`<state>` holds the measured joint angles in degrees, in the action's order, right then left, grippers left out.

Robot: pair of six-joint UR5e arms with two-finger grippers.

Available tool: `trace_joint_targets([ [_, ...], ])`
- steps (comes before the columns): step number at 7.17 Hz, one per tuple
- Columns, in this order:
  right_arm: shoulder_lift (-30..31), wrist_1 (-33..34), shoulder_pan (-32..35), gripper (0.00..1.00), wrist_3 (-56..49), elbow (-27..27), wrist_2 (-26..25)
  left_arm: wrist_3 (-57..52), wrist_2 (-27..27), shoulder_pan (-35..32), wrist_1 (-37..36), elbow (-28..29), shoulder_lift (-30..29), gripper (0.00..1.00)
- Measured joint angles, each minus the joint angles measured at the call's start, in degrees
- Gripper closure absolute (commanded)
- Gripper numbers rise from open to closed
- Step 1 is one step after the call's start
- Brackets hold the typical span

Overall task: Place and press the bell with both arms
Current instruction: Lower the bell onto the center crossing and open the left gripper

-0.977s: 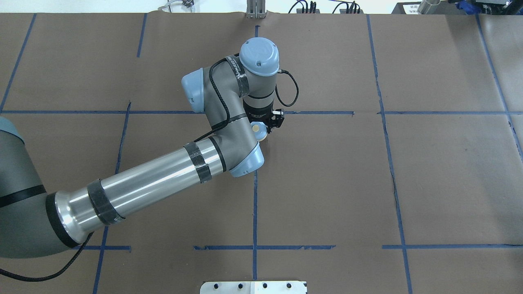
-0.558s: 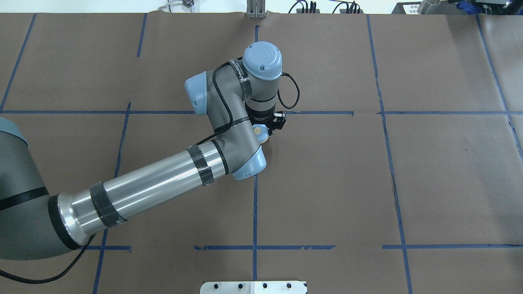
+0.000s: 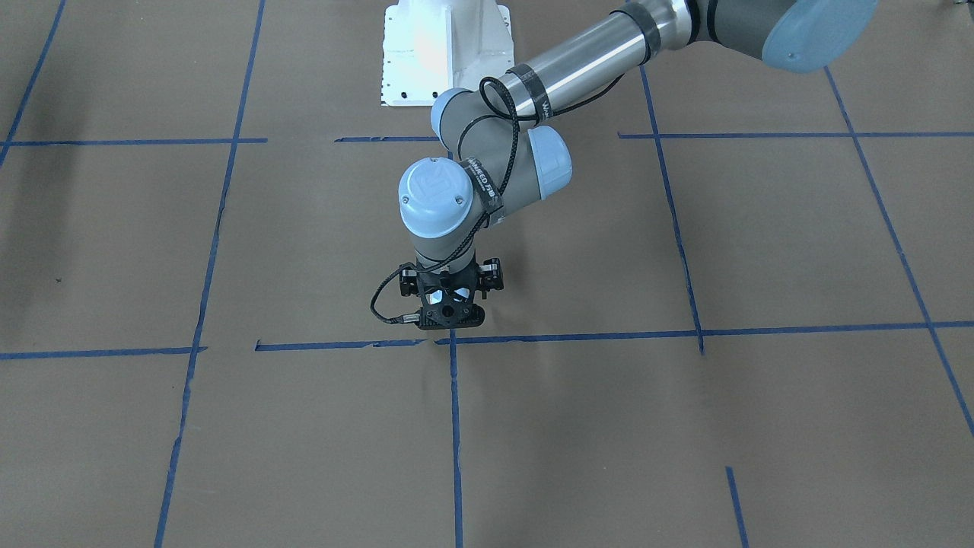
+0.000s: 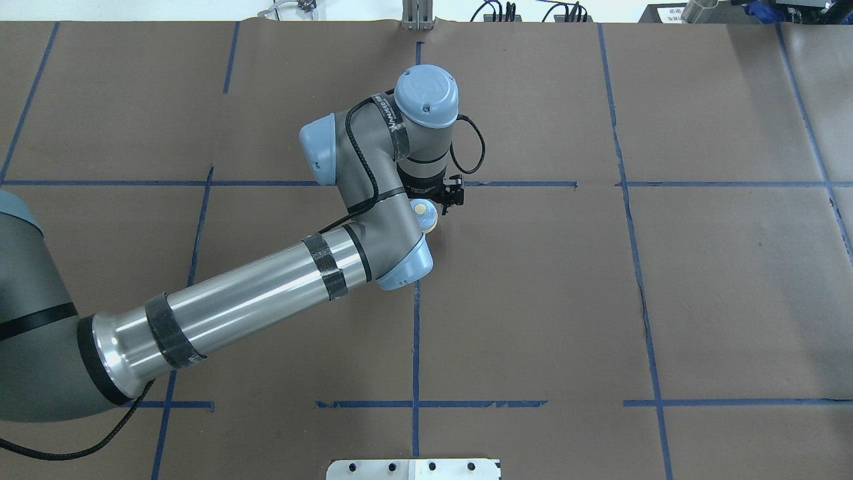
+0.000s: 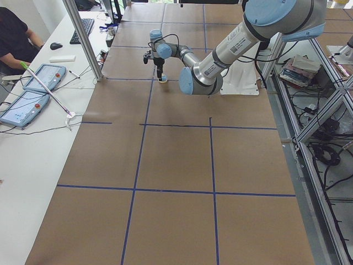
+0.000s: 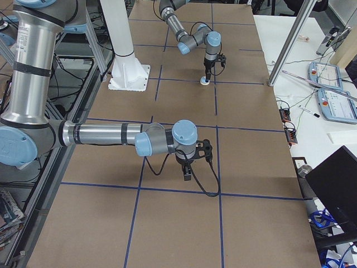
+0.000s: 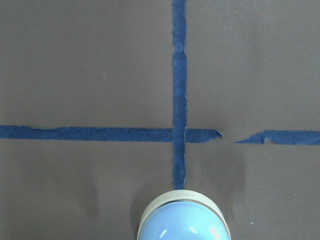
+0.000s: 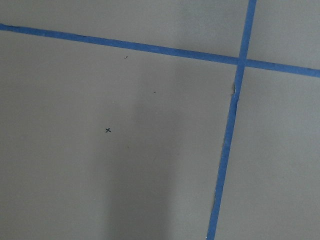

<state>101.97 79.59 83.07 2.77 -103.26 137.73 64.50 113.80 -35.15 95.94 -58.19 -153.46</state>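
The light-blue bell (image 4: 422, 213) with its cream button sits right under my left wrist at the table's middle, by a crossing of blue tape lines. It fills the bottom edge of the left wrist view (image 7: 184, 222) and is small in the side views (image 5: 163, 80) (image 6: 205, 82). My left gripper (image 4: 441, 199) (image 3: 450, 304) points straight down onto it. Its fingertips are hidden, but it is open, not shut on the bell. I cannot tell whether the bell touches the table. My right gripper (image 6: 189, 174) hangs over the table two tape squares away; I cannot tell whether it is open or shut.
The white pedestal (image 3: 445, 53) (image 6: 125, 72) stands at the robot's edge of the table. A side desk with tablets (image 5: 33, 88), a seated person (image 5: 16, 38) and a metal post (image 5: 83, 38) lies beyond the far edge. Brown paper with blue tape lines covers the table.
My left wrist and the bell shifted together a little toward the robot and to the right, then back most of the way. The left gripper has opened wider.
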Motion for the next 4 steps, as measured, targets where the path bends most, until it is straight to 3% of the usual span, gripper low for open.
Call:
trace_joint_targets([
  [2,-2.2,-3.6,-1.7,0.00,2.9,-0.1,0.0,0.1,0.5,-3.2,-0.4,-3.5,0.3,0.00],
  [4,-6.7,-12.4,-8.4,0.00,18.3,-0.3,0.1,0.0,3.4,-7.5,-1.9,-11.1,3.7,0.00],
])
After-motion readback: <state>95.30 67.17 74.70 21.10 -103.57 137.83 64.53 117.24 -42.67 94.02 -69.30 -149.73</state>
